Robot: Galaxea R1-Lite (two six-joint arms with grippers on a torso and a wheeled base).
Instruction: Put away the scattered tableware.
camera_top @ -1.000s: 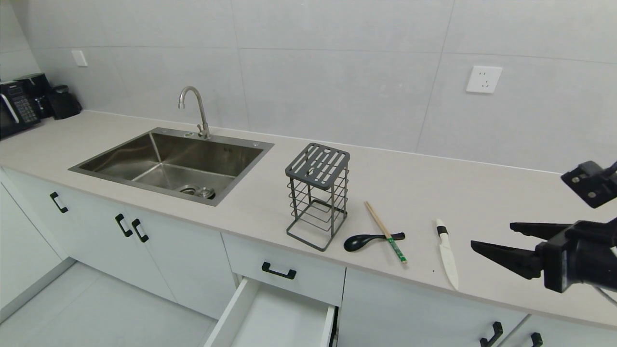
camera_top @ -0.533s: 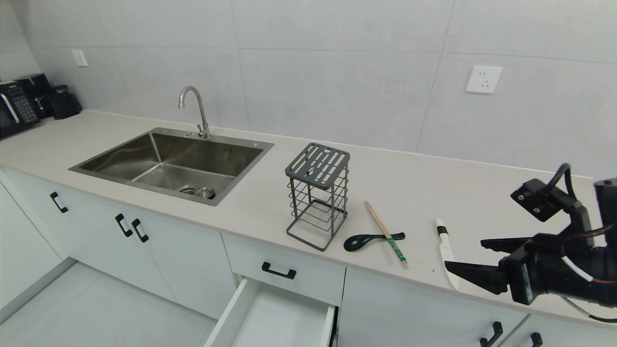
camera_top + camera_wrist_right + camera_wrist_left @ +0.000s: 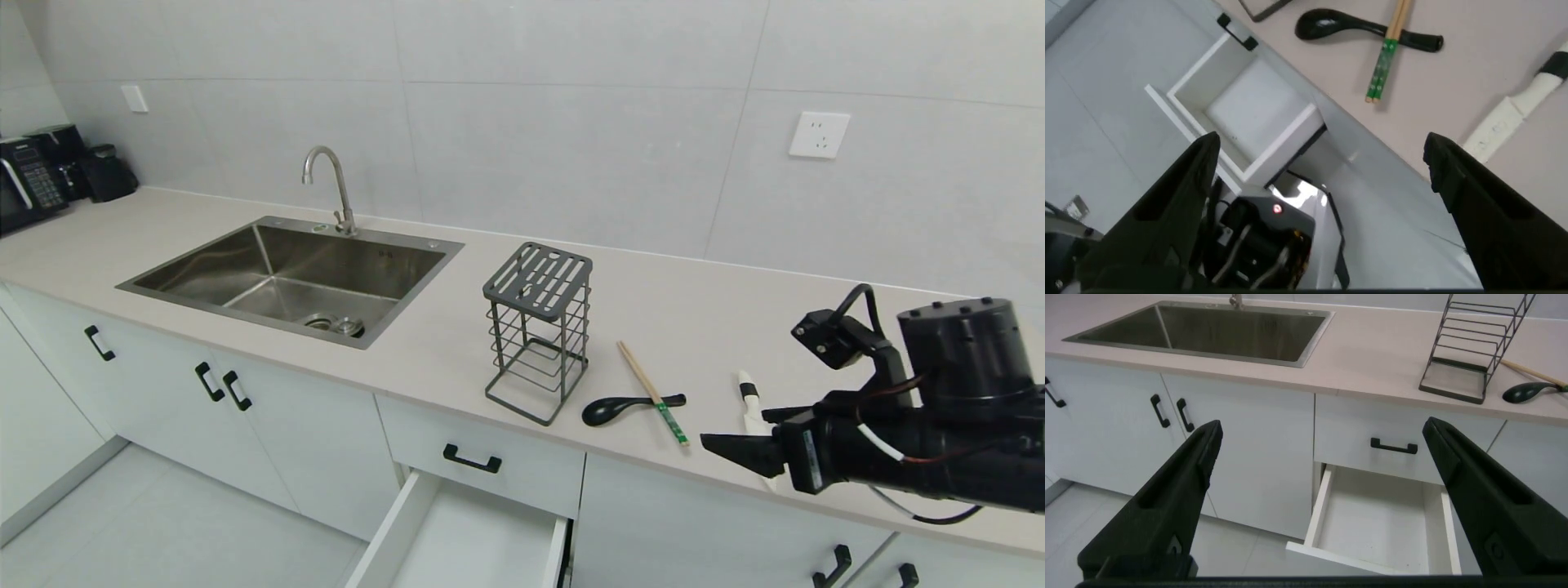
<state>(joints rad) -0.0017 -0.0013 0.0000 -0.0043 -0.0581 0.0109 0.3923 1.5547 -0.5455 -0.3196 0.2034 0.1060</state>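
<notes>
The right gripper (image 3: 735,429) has its fingers (image 3: 1478,204) spread wide, with nothing between them. In the head view it hangs over the front part of the surface (image 3: 694,318), and its lower finger covers part of the blade of the white knife (image 3: 749,396). I cannot tell whether the finger touches the blade. In the right wrist view the knife (image 3: 1519,110) lies flat on the surface near one finger, with its black-banded handle pointing toward the wall.

The left gripper (image 3: 1321,425) also has its fingers (image 3: 1167,498) spread and empty. It sits low in front of the white cabinets and faces the open drawer (image 3: 1380,518) below the surface's edge.

To the left of the knife, a pair of chopsticks (image 3: 651,392) lies at a slant with its green-printed ends toward the front edge. It rests across the handle of a black spoon (image 3: 624,406). The spoon's bowl points toward the wire rack (image 3: 539,331), which stands upright just beside it, and the rack's slotted top is empty. None of the tableware is in the rack.

The drawer (image 3: 457,539) is pulled out below and in front of the rack, showing a white inside.

Farther left, a steel sink (image 3: 245,314) with a curved faucet (image 3: 331,184) is set into the surface. A microwave (image 3: 24,192) stands at the far left end, and a wall socket (image 3: 819,135) sits on the tiles above the right arm.
</notes>
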